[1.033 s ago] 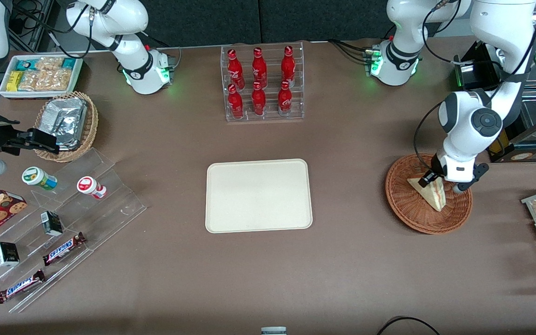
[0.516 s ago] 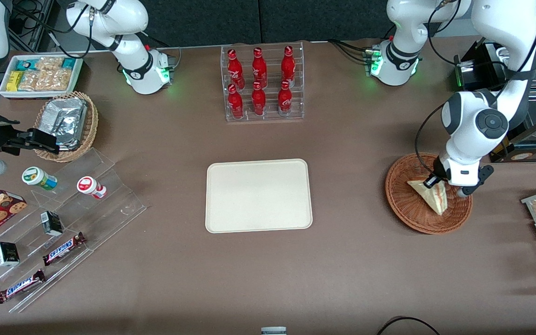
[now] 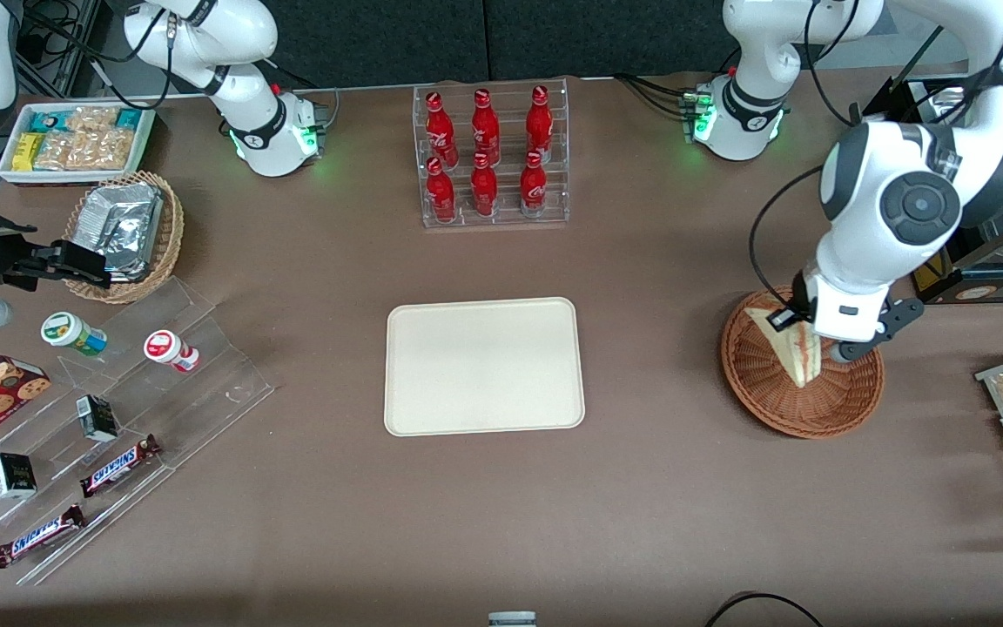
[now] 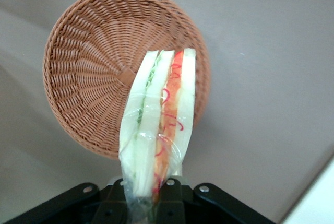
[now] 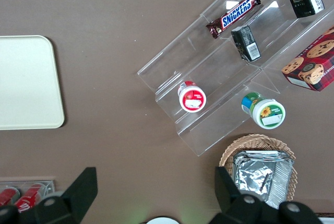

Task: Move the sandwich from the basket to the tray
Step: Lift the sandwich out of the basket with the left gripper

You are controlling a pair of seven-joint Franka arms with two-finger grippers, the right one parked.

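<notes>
Left wrist view shows the tool point(image 4: 148, 203) clamping the sandwich point(image 4: 159, 125) clear above the basket point(image 4: 94, 72).

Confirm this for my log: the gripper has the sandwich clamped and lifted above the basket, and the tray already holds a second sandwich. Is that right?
Not quite. The tray is bare; the front view shows nothing on it. The rest stands: the gripper is shut on the sandwich, which the left wrist view shows raised above the basket.
</notes>
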